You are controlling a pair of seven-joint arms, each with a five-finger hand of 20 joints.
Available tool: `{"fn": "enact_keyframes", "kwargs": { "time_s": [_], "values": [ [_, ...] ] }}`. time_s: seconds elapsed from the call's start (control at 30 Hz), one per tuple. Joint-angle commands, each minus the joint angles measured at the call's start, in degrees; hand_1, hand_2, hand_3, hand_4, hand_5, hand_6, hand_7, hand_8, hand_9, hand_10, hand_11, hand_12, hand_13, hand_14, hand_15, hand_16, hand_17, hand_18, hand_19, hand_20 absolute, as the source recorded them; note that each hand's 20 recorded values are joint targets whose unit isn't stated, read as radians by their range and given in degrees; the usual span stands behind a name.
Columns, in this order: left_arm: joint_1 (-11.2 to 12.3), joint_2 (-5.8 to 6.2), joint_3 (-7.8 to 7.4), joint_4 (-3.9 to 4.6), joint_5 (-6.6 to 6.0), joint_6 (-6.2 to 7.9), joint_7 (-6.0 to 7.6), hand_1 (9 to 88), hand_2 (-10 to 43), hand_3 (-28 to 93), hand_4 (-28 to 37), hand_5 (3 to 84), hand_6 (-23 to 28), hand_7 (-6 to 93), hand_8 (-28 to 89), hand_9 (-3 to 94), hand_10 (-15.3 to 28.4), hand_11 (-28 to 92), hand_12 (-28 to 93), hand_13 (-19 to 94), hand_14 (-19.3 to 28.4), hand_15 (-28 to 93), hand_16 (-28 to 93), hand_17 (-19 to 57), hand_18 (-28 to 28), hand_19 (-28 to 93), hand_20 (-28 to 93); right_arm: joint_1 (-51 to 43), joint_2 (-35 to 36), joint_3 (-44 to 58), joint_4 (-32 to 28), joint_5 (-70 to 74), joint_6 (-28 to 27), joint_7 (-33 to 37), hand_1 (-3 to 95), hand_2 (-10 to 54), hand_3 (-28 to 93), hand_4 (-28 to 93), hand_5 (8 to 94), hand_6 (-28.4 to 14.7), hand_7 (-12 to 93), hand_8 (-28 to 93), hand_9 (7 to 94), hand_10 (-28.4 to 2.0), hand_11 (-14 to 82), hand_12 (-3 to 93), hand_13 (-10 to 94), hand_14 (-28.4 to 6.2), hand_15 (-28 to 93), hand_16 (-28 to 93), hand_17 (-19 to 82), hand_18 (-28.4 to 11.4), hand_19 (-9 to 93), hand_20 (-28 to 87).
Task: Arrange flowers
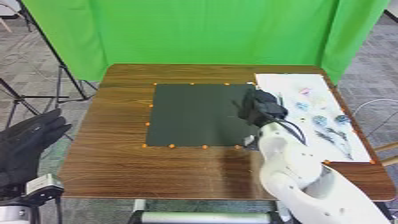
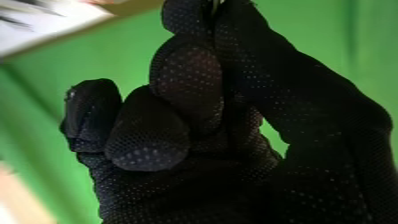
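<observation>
One risk I see: right robot hand (image 1: 263, 107) pinches a thin stem (image 2: 215, 5) by fingertips only, could roll loose.

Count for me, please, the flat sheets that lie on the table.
2: the dark sheet near the middle of the table, and the white sheet on the right, with flowers. A small one under the right hand would be hidden.
</observation>
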Motion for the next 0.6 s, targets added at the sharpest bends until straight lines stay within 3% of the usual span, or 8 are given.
{"fn": "enact_keyframes", "kwargs": {
  "time_s": [0.03,0.17,0.23,0.33,0.4,0.43,0.47,0.6],
  "values": [
    [0.1,-0.99,-0.58,-1.0,1.53,0.74,-2.1,27.4,5.5,83,-13.1,48.5,14.5,13.5,-9,40.1,21.3,33,9,28,28.0,55,-11,-9.6,21.6,56,13,9.7,-15.1,-7.2,7.1,0.1,-7.0,-5.2,49.9,-9.5,81,-22,85.6,-5.6,30,26,85.8,-14.8,53.5,32.7,81,-10.7,78,30,48,-24.8,93,29],
    [-2.2,-1.9,-0.2,-1.0,3.38,-0.26,-4.55,27.5,5.4,83,-12.9,48.6,14.5,13.4,-9,40.1,21.3,33,9,28,28.1,55,-11,-9.6,21.6,56,13,11.5,-21.4,-10.5,12.7,-2.0,-9.5,-6.9,49.9,-9.5,81,-22,85.8,-5.5,29,27,85.9,-14.8,53.5,32.5,81,-10.6,78,30,48,-24.8,93,29],
    [-3.8,-1.97,0.71,-0.89,4.48,-0.37,-5.34,27.6,5.4,83,-12.9,48.5,14.5,13.4,-8,40.1,21.4,33,9,28,28.0,55,-11,-9.6,21.6,56,13,11.7,-24.4,-10.9,15.1,-3.2,-11.1,-7.4,49.9,-9.5,81,-22,85.9,-5.5,29,27,86.0,-14.8,53.5,32.5,81,-10.6,78,30,48,-24.9,93,30],
    [-6.8,-3.1,2.49,-0.89,6.73,-1.29,-8.14,27.6,5.4,83,-12.8,48.5,14.5,13.4,-8,40.1,21.4,33,9,28,28.0,55,-11,-9.6,21.6,56,13,10.6,-28.4,-9.8,18.8,-6.8,-13.7,-8.2,50.0,-9.5,81,-22,85.8,-5.4,29,27,86.0,-14.8,53.5,32.2,81,-10.6,78,30,48,-24.9,93,30],
    [-10.0,-3.91,4.02,-0.24,8.59,-2.87,-10.6,27.6,5.4,83,-12.8,48.5,14.5,13.4,-8,40.1,21.4,33,9,28,27.9,55,-11,-9.6,21.6,56,13,10.5,-29.2,-9.8,20.7,-6.7,-13.9,-6.8,49.9,-9.5,81,-22,85.7,-5.3,29,27,86.1,-14.9,53.5,31.9,81,-10.5,78,30,48,-24.9,93,30],
    [-10.3,-3.75,4.52,-0.16,8.36,-2.81,-10.26,27.6,5.4,83,-12.8,48.6,14.5,13.4,-8,40.1,21.4,33,9,28,28.0,55,-11,-9.6,21.6,56,13,10.1,-29.7,-9.3,21.3,-7.2,-14.4,-6.8,49.9,-9.5,81,-22,85.7,-5.3,30,27,86.1,-14.9,53.5,31.8,81,-10.5,78,30,48,-24.9,93,30],
    [-12.0,-4.63,5.01,0.13,9.5,-3.83,-12.04,27.6,5.4,83,-12.7,48.6,14.5,13.4,-8,40.1,21.4,33,9,28,28.0,55,-11,-9.6,21.6,56,13,9.6,-29.8,-9.2,21.8,-7.2,-14.6,-5.9,49.9,-9.5,81,-22,85.8,-5.2,30,27,86.2,-14.9,53.6,31.6,81,-10.5,78,30,48,-24.9,93,30],
    [-15.9,-5.41,7.21,1.5,10.7,-5.83,-13.31,27.6,5.4,83,-12.8,48.6,14.5,13.4,-8,40.1,21.5,33,9,28,28.0,55,-11,-9.6,21.6,56,13,7.5,-30.8,-7.3,23.5,-9.1,-16.2,-4.7,50.0,-9.5,81,-22,85.7,-5.2,30,26,86.1,-15.0,53.7,31.3,81,-10.4,78,30,48,-25.0,93,30]
  ]
}}
